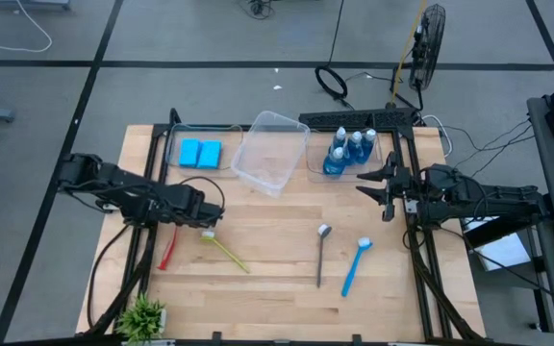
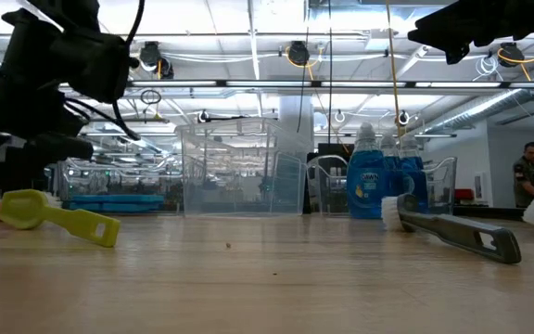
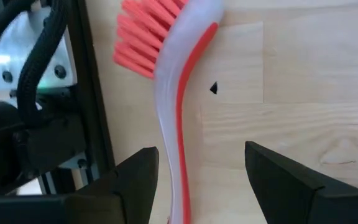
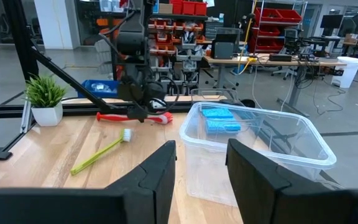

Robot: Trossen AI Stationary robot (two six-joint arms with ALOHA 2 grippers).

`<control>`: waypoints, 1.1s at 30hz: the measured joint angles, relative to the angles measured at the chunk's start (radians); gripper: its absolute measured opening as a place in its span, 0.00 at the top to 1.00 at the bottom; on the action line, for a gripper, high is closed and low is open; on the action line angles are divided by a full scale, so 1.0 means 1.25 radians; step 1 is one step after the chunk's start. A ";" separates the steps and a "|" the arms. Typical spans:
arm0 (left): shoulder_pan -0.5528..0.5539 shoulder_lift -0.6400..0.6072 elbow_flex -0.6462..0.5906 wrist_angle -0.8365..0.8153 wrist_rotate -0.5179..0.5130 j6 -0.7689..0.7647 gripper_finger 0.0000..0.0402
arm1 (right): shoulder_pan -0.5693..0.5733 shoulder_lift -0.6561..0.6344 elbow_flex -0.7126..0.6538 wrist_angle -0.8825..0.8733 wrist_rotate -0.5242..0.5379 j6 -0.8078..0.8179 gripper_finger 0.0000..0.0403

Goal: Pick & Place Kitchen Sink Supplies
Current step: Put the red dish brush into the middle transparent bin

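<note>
A red brush (image 3: 169, 93) with a pale handle lies flat on the wood at the table's left, its bristles toward the far edge. My left gripper (image 3: 201, 180) points down over it, open, with one finger on each side of the handle; it also shows in the right wrist view (image 4: 138, 113). A yellow brush (image 1: 224, 250), a grey brush and a blue brush (image 1: 354, 266) lie flat further right. Blue bottles (image 1: 349, 149) stand in a clear bin. Blue sponges (image 1: 200, 152) lie in another. My right gripper (image 1: 381, 190) hangs open and level above the table's right side. My left gripper comes from above with its fingers across the red brush's handle (image 3: 171, 168), a little behind the bristles. One finger (image 3: 143, 177) stands right beside the handle; whether it touches I cannot tell. The other is well apart. The brush lies on the table.
An empty clear bin (image 1: 272, 151) stands tilted at the far middle between the sponge bin and the bottle bin. A small green plant (image 1: 142, 315) stands at the near left corner. The black frame rail (image 3: 95, 124) runs close beside the red brush.
</note>
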 joint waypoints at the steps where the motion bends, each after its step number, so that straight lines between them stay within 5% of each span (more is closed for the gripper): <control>1: 0.009 0.000 0.000 0.000 0.006 0.001 0.41 | 0.000 0.000 0.000 0.000 0.000 0.000 0.68; 18: 0.132 -0.002 0.004 -0.005 0.129 0.070 0.41 | 0.000 0.000 0.000 0.000 0.000 0.001 0.68; 33: 0.067 -0.040 0.017 -0.032 0.287 -0.101 0.41 | 0.000 0.000 0.000 0.000 0.000 0.001 0.68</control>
